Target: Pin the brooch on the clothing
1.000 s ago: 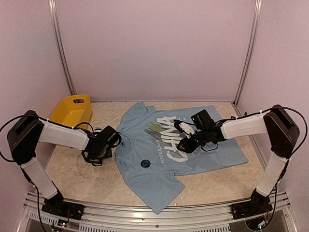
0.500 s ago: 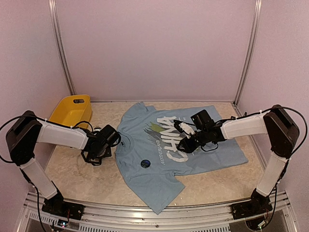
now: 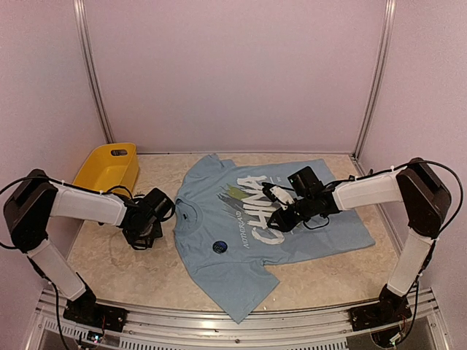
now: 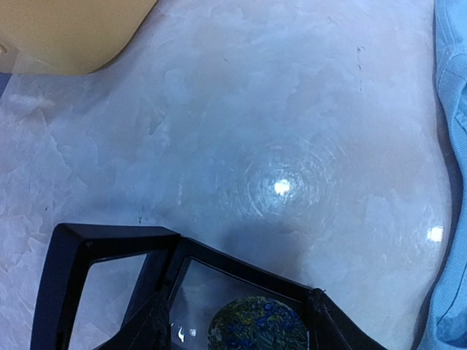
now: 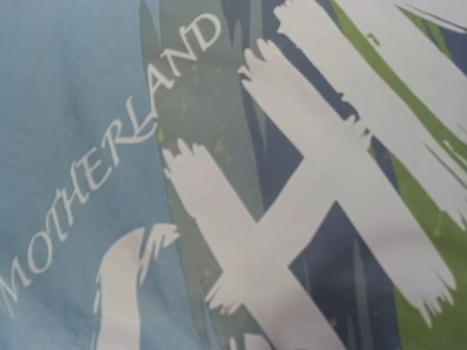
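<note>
Left wrist view: brooch (image 4: 257, 328) between the left claw's (image 4: 239, 329) fingers (image 4: 155, 325) — gripped or loose, cannot tell; a weak hold could drop it short of the clothing (image 3: 248, 226), spread mid-table, right.

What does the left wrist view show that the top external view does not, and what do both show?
Only the left wrist view: a round patterned brooch at the left hand. Only the top view: the right hand over the T-shirt lettering, and a dark disc lying on it. Both: the yellow bin, the marbled table and the T-shirt's edge.
</note>
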Controlling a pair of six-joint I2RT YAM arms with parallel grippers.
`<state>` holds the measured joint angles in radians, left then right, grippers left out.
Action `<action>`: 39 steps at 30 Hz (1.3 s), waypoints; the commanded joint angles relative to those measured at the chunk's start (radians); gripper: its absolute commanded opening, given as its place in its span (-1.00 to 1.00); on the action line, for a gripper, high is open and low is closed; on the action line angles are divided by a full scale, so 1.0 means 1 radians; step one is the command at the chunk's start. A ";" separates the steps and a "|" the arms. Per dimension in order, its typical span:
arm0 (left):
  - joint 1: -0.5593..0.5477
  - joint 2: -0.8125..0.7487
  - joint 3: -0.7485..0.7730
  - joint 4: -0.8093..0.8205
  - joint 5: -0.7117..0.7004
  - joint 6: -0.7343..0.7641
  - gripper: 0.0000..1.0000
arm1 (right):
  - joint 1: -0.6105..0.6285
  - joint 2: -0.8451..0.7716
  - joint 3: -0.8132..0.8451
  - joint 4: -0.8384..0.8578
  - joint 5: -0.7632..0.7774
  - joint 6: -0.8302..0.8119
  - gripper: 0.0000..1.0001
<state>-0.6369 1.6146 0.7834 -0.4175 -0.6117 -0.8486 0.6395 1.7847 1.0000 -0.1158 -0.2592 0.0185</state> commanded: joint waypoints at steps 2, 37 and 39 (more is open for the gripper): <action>0.002 0.014 -0.031 0.047 0.055 -0.008 0.21 | 0.014 0.014 0.018 -0.013 -0.010 -0.008 -0.37; -0.049 -0.020 -0.023 0.122 0.119 0.079 0.29 | 0.017 0.040 0.040 -0.028 -0.026 -0.038 -0.38; -0.043 -0.018 -0.025 0.117 0.123 0.084 0.29 | 0.016 0.039 0.041 -0.032 -0.024 -0.038 -0.38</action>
<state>-0.6891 1.6222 0.7620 -0.2649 -0.4995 -0.7952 0.6468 1.8088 1.0176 -0.1307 -0.2733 -0.0109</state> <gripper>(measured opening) 0.642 0.311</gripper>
